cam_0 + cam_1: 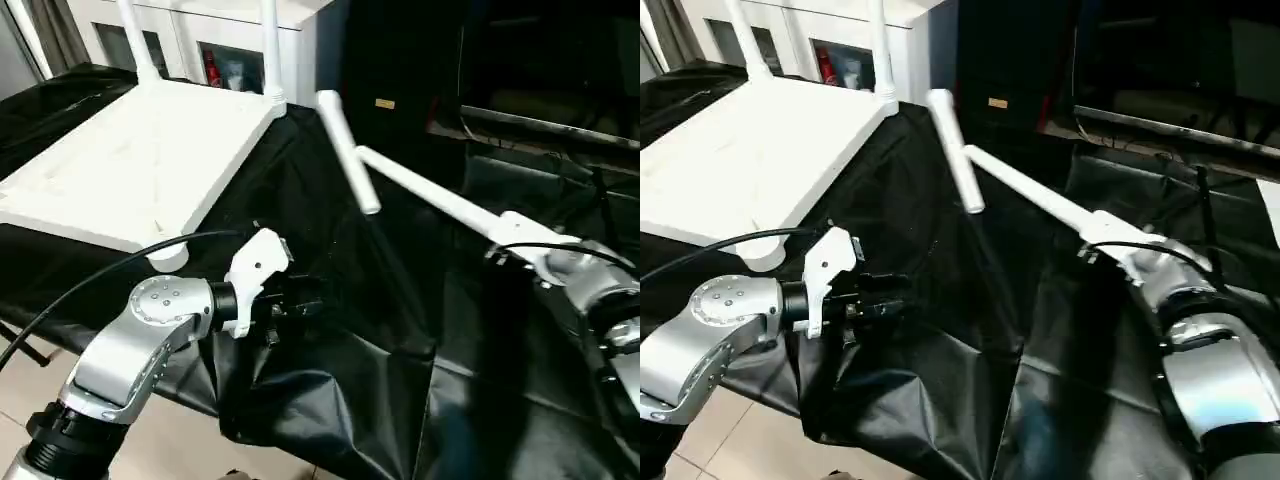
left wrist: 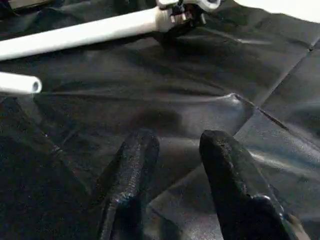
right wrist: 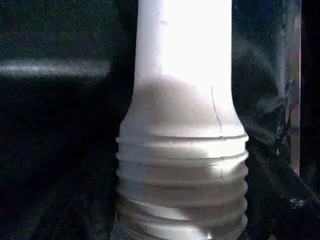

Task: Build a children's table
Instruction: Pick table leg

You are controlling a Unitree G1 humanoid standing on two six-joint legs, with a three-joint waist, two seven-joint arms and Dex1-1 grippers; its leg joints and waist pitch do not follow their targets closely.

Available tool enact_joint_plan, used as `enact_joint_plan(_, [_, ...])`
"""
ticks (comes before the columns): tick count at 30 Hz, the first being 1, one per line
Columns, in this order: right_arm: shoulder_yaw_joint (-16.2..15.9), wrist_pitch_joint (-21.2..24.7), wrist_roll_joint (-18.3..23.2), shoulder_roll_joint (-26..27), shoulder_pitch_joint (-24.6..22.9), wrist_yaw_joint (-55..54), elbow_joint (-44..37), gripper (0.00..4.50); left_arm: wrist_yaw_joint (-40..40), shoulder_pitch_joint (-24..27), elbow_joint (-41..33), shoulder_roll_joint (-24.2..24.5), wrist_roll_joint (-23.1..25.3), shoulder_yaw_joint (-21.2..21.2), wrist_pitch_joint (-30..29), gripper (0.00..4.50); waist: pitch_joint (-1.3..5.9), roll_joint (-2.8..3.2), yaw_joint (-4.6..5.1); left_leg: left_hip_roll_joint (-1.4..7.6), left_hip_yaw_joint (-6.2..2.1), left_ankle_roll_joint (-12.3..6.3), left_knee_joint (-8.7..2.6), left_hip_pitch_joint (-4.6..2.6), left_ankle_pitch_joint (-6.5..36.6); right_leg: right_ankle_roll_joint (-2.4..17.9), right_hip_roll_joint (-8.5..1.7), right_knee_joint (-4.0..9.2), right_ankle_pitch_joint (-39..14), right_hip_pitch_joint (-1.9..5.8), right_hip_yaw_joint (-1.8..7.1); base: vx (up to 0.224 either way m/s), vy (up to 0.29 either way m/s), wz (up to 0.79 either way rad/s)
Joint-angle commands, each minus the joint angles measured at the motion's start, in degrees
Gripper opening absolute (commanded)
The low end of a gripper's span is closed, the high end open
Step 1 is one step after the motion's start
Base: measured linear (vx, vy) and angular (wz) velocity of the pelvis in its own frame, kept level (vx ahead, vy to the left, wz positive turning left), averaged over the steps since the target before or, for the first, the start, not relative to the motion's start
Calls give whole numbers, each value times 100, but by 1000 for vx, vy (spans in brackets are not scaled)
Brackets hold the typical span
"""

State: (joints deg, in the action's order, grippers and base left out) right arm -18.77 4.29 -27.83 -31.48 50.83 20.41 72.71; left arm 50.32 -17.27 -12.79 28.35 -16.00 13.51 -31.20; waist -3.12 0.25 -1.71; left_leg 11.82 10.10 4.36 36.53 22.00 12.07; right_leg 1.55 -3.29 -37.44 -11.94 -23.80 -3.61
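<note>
The white tabletop [image 1: 140,150] lies upside down at the left on the black cloth, with two white legs [image 1: 270,45] standing upright in its far corner sockets. A loose leg [image 1: 345,150] lies on the cloth beside the tabletop's far right corner. Another leg [image 1: 430,195] slants across the cloth, and my right gripper [image 1: 515,240] is shut on its thick end. The right wrist view shows that leg's threaded end [image 3: 182,165] close up. My left gripper [image 1: 305,305] hovers low over the cloth near the tabletop's near right socket [image 1: 165,255], its fingers [image 2: 135,160] open and holding nothing.
A black cloth [image 1: 400,380] covers the work surface and hangs wrinkled over the front edge. A white glass-fronted cabinet [image 1: 210,50] stands behind the tabletop, and dark furniture [image 1: 520,70] at the back right. A black cable [image 1: 90,280] arcs over my left forearm.
</note>
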Motion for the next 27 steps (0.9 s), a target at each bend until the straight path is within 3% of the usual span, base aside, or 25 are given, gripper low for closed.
enact_joint_plan(1, [17, -24, 91, 96, -64, 77, -97, 274, -72, -4, -93, 14, 62, 35, 14, 189, 373, -78, -14, 94, 16, -236, -380, -34, 587, 1419, -350, 427, -578, 359, 279, 0, 0, 0])
enact_joint_plan(2, [367, -87, 437, 104, -26, -35, -323, 274, -314, 59, -80, -34, 194, -53, 132, 189, 366, -114, -15, 95, 19, -239, -382, -27, 599, 1379, -355, 432, -633, 362, 284, 0, 0, 0])
enact_joint_plan(4, [746, -116, 815, 123, -37, -96, -529, 274, -587, 88, -23, -121, 329, -133, 228, 189, 379, -94, -16, 103, 10, -247, -381, -32, 560, 1325, -362, 423, -596, 365, 287, 0, 0, 0])
enact_joint_plan(5, [1230, -60, 1308, 170, -130, -123, -849, 274, -972, 97, 85, -329, 401, -302, 306, 189, 373, -143, -11, 104, 21, -291, -382, -24, 538, 1284, -352, 420, -475, 371, 297, 0, 0, 0])
enact_joint_plan(6, [1438, -8, 1522, 199, -189, -127, -1007, 274, -1140, 103, 135, -435, 405, -397, 338, 189, 399, -176, -20, 107, 27, -339, -368, -36, 421, 1266, -346, 396, -241, 382, 303, 0, 0, 0])
enact_joint_plan(7, [1438, -8, 1522, 199, -189, -127, -1007, 274, -1140, 103, 135, -435, 405, -397, 338, 189, 403, -160, -33, 97, 22, -368, -373, -28, 354, 1277, -336, 379, -151, 387, 293, 0, 0, 0])
enact_joint_plan(8, [1890, 313, 1946, 302, -474, -242, -1508, 274, -1524, 120, 243, -660, 477, -569, 532, 189, 417, -166, -41, 99, 23, -422, -364, -31, 208, 1332, -329, 360, 37, 374, 286, 0, 0, 0])
enact_joint_plan(9, [2033, 391, 2052, 367, -716, -346, -1864, 274, -1664, 137, 277, -733, 516, -613, 593, 189, 386, -188, -55, 82, 35, -447, -369, -24, 278, 1283, -323, 393, 10, 378, 297, 0, 0, 0])
enact_joint_plan(10, [2151, 456, 2140, 421, -916, -432, -2157, 274, -1779, 150, 304, -793, 548, -649, 644, 189, 395, -161, -105, 106, 31, -430, -381, -71, 300, 1171, -331, 407, 2, 364, 304, 0, 0, 0])
enact_joint_plan(12, [2604, 641, 2517, 734, -1863, -696, -3520, 274, -2342, 244, 372, -1069, 697, -800, 893, 189, 379, -171, -144, 115, 18, -409, -410, -66, 259, 1050, -319, 433, 78, 369, 307, 0, 0, 0])
enact_joint_plan(13, [2791, 772, 2675, 904, -2137, -814, -3910, 274, -2575, 273, 399, -1169, 741, -875, 862, 189, 380, -149, -153, 118, 25, -416, -415, -66, 306, 1024, -360, 434, 59, 371, 322, 0, 0, 0])
enact_joint_plan(14, [2954, 929, 2839, 1082, -2383, -883, -4267, 274, -2809, 302, 437, -1262, 811, -946, 883, 189, 417, -194, -185, 71, 51, -592, -395, -42, 349, 1064, -476, 449, -27, 415, 363, 0, 0, 0])
enact_joint_plan(15, [3073, 1025, 2948, 1228, -2560, -973, -4530, 274, -3005, 315, 479, -1328, 876, -1012, 861, 189, 436, -135, -211, 61, 262, -476, -217, -253, 619, 1015, -426, 606, -630, 222, 634, -24, 42, -19])
enact_joint_plan(16, [3102, 1057, 2979, 1265, -2605, -1005, -4602, 274, -3054, 317, 490, -1345, 896, -1029, 860, 189, 412, -260, -260, 7, 285, -376, -153, -248, 970, 1054, -461, 670, -1078, 259, 788, -24, 42, -19])
enact_joint_plan(17, [3194, 1224, 3122, 1442, -2810, -1118, -4931, 274, -3265, 319, 542, -1412, 996, -1102, 908, 189, 358, -325, -376, -107, 206, -180, 23, -120, 1318, 1046, -551, 825, -1815, 436, 1180, -32, 85, -45])
enact_joint_plan(18, [3190, 1345, 3190, 1539, -2909, -1152, -5118, 274, -3353, 294, 567, -1445, 1036, -1143, 949, 189, 326, -346, -575, -154, 26, -231, 295, -58, 1353, 890, -837, 1019, -2686, 507, 1637, -32, 142, -58])
enact_joint_plan(19, [3179, 1393, 3209, 1582, -2947, -1172, -5195, 274, -3387, 277, 576, -1459, 1048, -1160, 964, 189, 303, -381, -600, -189, -79, -254, 434, 20, 1345, 847, -897, 1075, -2962, 554, 1857, -32, 142, -58])
enact_joint_plan(20, [3152, 1428, 3203, 1632, -2978, -1205, -5257, 274, -3399, 247, 577, -1473, 1050, -1168, 991, 189, 264, -339, -609, -260, -362, -232, 555, 151, 1220, 926, -870, 1085, -3115, 601, 2067, -40, 207, -65])
enact_joint_plan(21, [3116, 1512, 3213, 1699, -3024, -1233, -5380, 274, -3351, 222, 553, -1477, 1036, -1136, 1000, 189, 242, -344, -559, -384, -461, -216, 498, 74, 1212, 862, -527, 1111, -3203, 459, 2117, -63, 249, -65])
enact_joint_plan(22, [3096, 1539, 3210, 1729, -3039, -1251, -5424, 274, -3331, 213, 536, -1471, 1044, -1112, 999, 189, 257, -326, -508, -451, -457, -289, 360, 1, 1166, 730, -339, 1100, -3219, 407, 2077, -63, 249, -65])
enact_joint_plan(23, [3030, 1807, 3196, 1908, -3174, -1358, -5815, 274, -3296, 199, 456, -1477, 1096, -1008, 1017, 189, 296, -212, -412, -526, -403, -574, -53, -244, 1021, 346, 71, 1089, -3144, 259, 1913, -86, 284, -54])
enact_joint_plan(24, [3030, 1807, 3196, 1908, -3174, -1358, -5815, 274, -3296, 199, 456, -1477, 1096, -1008, 1017, 189, 297, -24, -187, -344, -290, -1019, -443, -796, 1606, 104, 482, 684, -2708, -358, 1229, -102, 315, -55])
enact_joint_plan(25, [3019, 1886, 3221, 1983, -3207, -1376, -5960, 274, -3349, 205, 431, -1502, 1111, -1017, 992, 189, 299, 7, -12, -164, -254, -1323, -636, -740, 1903, 102, 489, 182, -2278, -472, 772, -102, 315, -55])
enact_joint_plan(26, [2988, 1935, 3217, 1997, -3203, -1369, -6007, 274, -3385, 212, 428, -1509, 1113, -1038, 987, 189, 335, 82, 93, 146, -158, -1526, -934, -506, 2072, 252, 148, -525, -1417, -348, 130, -113, 312, -60])
enact_joint_plan(27, [2982, 1949, 3219, 1999, -3206, -1372, -6022, 274, -3393, 216, 428, -1509, 1116, -1040, 988, 189, 222, 10, 104, 356, 87, -1317, -1069, -463, 2022, 435, -73, -619, -936, -324, -240, -108, 285, -58])
